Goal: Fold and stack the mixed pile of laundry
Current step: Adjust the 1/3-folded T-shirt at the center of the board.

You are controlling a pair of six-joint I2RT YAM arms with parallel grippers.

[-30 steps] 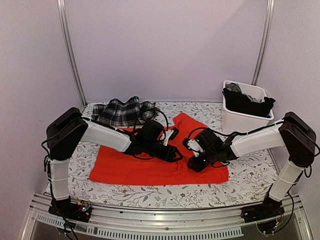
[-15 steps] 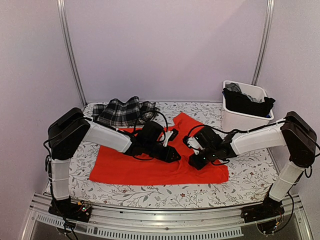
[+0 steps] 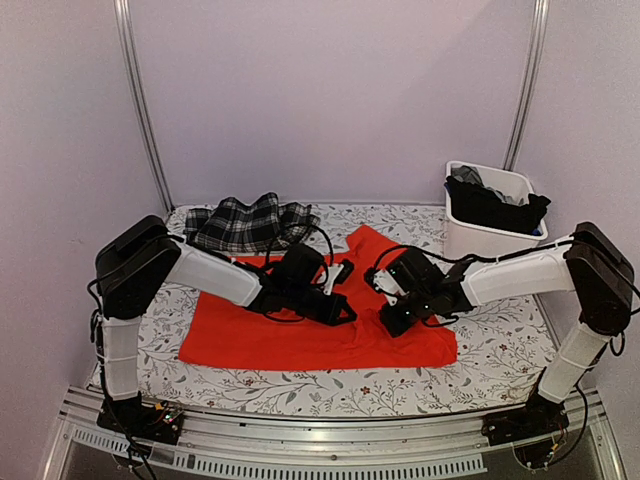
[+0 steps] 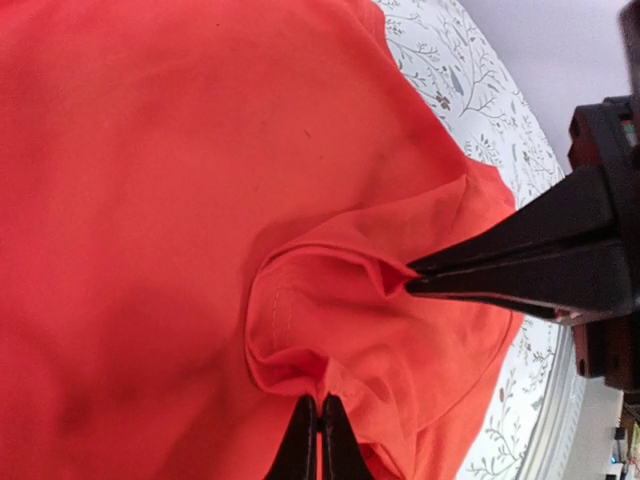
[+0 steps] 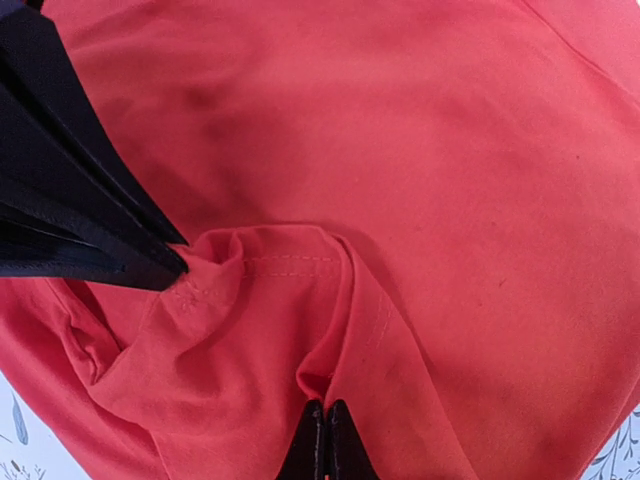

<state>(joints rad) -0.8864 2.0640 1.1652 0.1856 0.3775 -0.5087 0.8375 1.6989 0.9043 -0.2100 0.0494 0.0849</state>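
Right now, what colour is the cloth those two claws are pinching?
The garment is plain bright orange-red, clearest in the left wrist view.

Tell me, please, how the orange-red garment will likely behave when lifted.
Probably floppy: the orange-red garment puckers into soft ridges where the left pincer and right pincer pinch it. It will likely drape and sag between the two grips. It looks thin, so the rest may drag across the tablecloth.

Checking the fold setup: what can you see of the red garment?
The red garment is soft, thin-looking orange-red cloth with a stitched hem, spread mostly flat on the floral tablecloth. Right of its middle, a ridge is bunched up, pinched by the left gripper and right gripper, both shut on it close together.
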